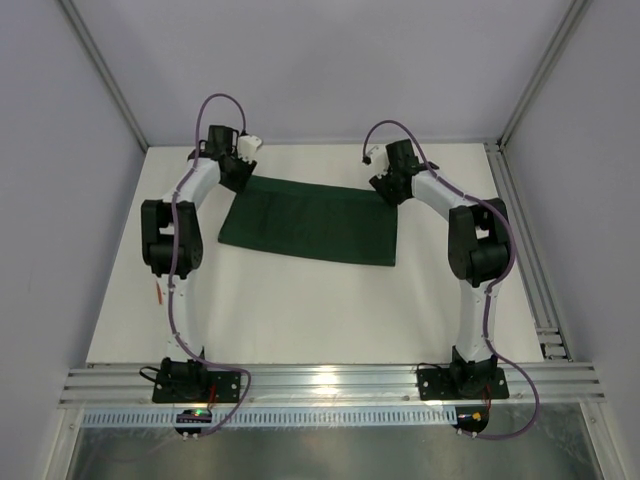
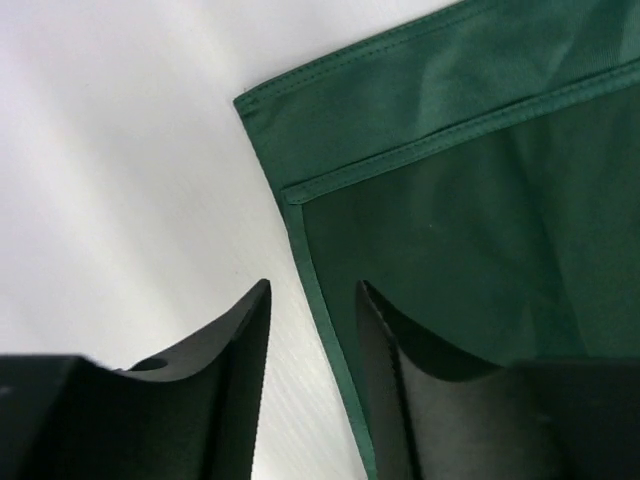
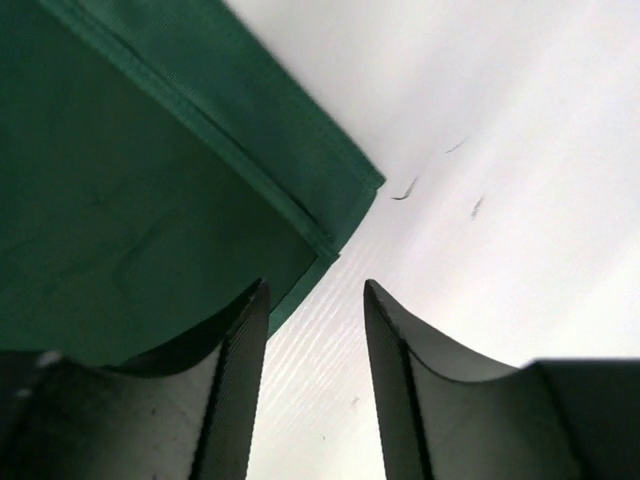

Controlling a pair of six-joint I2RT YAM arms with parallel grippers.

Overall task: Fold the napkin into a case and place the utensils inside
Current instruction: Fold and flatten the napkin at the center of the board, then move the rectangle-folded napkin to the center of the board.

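The dark green napkin [image 1: 310,222] lies flat at the back middle of the table, folded into a wide oblong. My left gripper [image 1: 243,172] is at its far left corner, open. In the left wrist view the napkin [image 2: 470,170] shows two layers with offset hems, its side edge runs between the jaws of the left gripper [image 2: 312,300], and one finger is over the cloth. My right gripper [image 1: 385,188] is open at the far right corner. In the right wrist view the right gripper [image 3: 315,290] has one finger over the napkin [image 3: 130,200]. A small orange utensil [image 1: 160,293] peeks out beside the left arm.
The white table [image 1: 300,310] is walled in on the left, back and right. An aluminium rail [image 1: 522,240] runs along the right side and another [image 1: 330,378] along the front by the arm bases. Purple cables loop above both wrists.
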